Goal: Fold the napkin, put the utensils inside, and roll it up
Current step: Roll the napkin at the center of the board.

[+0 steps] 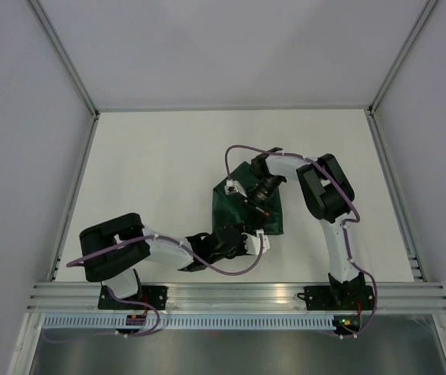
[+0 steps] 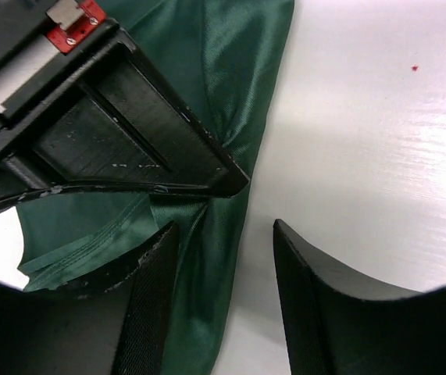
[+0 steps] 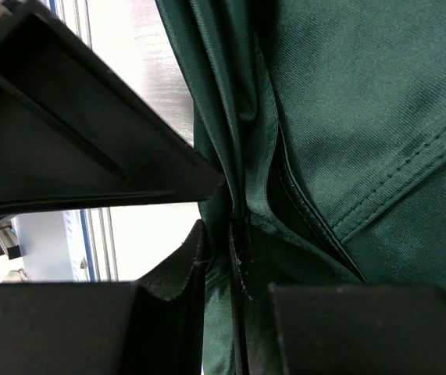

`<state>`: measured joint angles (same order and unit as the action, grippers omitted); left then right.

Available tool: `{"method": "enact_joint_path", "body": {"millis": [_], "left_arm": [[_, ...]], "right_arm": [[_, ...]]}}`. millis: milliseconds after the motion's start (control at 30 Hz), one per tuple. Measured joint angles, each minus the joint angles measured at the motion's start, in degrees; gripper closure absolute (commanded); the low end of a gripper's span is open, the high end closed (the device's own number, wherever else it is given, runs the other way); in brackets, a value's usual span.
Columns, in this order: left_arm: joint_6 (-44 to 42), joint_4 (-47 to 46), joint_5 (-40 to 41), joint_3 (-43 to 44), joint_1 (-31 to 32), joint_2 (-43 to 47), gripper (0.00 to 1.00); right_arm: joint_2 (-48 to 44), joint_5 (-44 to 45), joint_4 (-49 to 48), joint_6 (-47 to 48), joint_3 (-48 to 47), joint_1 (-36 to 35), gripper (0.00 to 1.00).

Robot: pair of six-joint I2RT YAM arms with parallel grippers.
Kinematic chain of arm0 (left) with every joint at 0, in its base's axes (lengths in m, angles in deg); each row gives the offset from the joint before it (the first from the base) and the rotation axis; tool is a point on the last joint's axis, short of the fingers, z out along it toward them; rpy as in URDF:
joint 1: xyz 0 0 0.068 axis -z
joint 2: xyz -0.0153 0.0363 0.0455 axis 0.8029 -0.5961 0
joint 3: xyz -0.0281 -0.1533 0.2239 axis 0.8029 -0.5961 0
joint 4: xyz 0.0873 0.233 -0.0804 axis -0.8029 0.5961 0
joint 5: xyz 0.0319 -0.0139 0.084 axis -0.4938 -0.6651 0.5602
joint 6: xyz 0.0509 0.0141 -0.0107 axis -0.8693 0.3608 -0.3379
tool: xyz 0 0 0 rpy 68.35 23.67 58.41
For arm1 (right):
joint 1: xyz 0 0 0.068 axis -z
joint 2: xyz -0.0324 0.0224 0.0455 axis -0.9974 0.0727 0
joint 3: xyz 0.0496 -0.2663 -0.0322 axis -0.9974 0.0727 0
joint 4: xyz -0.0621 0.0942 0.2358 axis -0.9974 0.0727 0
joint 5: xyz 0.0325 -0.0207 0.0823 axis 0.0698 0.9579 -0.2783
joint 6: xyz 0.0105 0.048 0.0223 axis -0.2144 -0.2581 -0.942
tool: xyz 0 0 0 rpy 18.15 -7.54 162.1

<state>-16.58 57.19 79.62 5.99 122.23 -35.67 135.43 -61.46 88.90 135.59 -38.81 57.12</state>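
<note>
Right gripper [image 3: 234, 250]: its black fingers are drawn nearly together and pinch a bunched, upright fold of the napkin [image 3: 363, 117] between the pads. Left gripper [image 2: 223, 226]: its matte black fingers [image 2: 148, 305], finely ribbed on the inner faces, stand apart and grip nothing. The napkin's edge lies loose in the gap, with one finger over cloth and the other over bare table [image 2: 379, 141]. The two grippers sit just beside each other. The napkin is dark green woven cloth with a slight sheen, a fine diagonal weave and a stitched hem. It gathers into long creases at the pinch and is rumpled, not flat. It lies mid-table on the smooth white surface, partly beneath both grippers.
</note>
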Motion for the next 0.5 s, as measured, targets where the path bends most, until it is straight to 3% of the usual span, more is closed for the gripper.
{"method": "enact_joint_path", "body": {"millis": [300,500], "left_arm": [[-3.6,-6.3,3.2,0.3,0.0,-4.2,0.37],[-3.7,-4.9,2.1,1.1,-1.0,-4.2,0.43]], "right_arm": [[0.7,-0.1,0.7,-0.2,-0.7,0.0,0.92],[1.1,-0.1,1.4,-0.2,-1.2,0.1,0.92]]}}
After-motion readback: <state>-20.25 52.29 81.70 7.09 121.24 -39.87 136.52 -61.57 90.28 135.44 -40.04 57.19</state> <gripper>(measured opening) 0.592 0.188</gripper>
